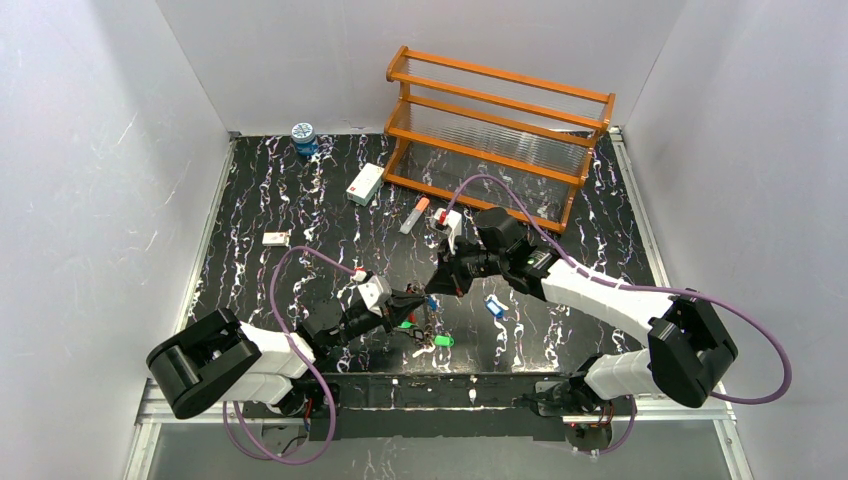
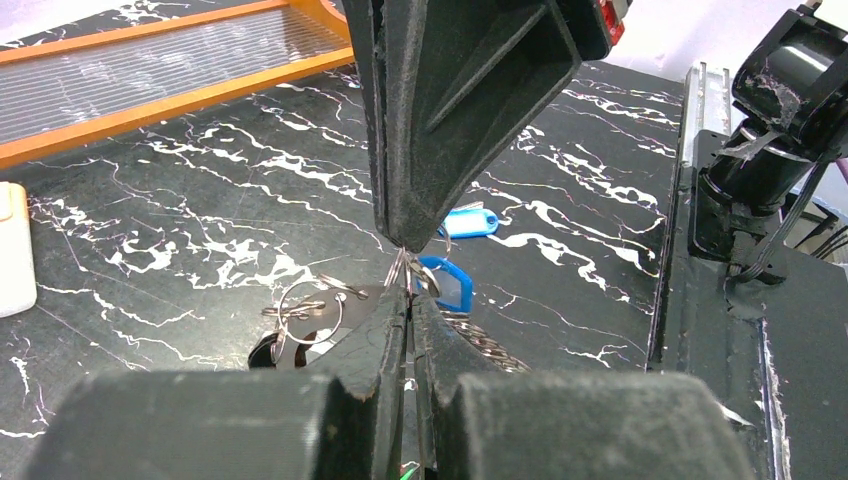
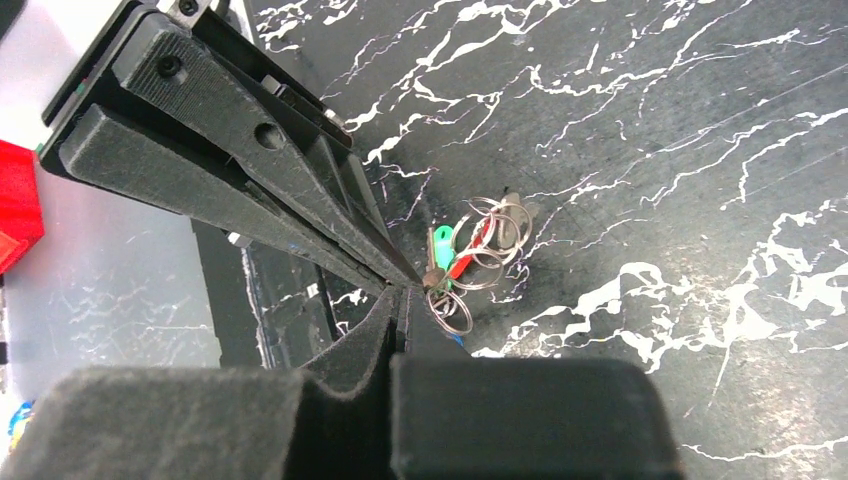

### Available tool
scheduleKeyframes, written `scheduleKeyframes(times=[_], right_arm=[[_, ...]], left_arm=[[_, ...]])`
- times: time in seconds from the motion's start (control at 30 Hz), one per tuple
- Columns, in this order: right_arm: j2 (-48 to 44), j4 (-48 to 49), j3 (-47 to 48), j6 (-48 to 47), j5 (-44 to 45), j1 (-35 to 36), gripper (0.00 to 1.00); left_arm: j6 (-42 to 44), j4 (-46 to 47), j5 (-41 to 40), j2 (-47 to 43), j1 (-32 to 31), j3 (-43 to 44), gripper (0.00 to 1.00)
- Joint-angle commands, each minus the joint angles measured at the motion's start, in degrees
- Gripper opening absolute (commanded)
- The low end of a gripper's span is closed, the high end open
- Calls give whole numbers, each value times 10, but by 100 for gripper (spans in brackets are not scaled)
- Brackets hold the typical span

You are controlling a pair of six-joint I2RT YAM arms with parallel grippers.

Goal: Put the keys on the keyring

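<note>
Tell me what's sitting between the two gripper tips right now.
A ring bunch with a blue-tagged key; the left gripper and right gripper meet on it, jaws shut. The left wrist view shows it best.

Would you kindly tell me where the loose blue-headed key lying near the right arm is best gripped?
The loose blue key is probably best taken by its plastic head, pinched across the two long edges from straight above: it lies flat on the table, and the head is its broadest part.

green key (image 1: 441, 340) flat, near edge; blue key (image 1: 493, 306) flat, apart to its right; keyring (image 3: 466, 260) silver-red, beside green key
</note>
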Motion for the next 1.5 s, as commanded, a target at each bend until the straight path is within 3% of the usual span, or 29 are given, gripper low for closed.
scheduleKeyframes(times=[0.0,0.9,0.97,1.13,1.2,1.3,1.47], right_arm=[[-20,6,13,-18,44,3,1],[-27,0,-21,-29,52,3,2],[-30,2,-25,-25,54,3,7],[-46,5,-37,-15,69,3,40],[-55,6,-42,-11,79,3,47],[-72,7,-50,-5,94,3,56],[-81,17,-61,-1,93,3,59]], left_arm=[[-1,11,5,-4,-2,15,0],[-5,12,-2,-12,-1,18,0],[-5,12,-2,-14,-2,17,0],[-5,12,-6,-18,-1,13,0],[-4,12,-6,-19,-2,11,0],[-3,11,-6,-21,-2,9,0],[-3,12,-5,-25,-1,7,0]])
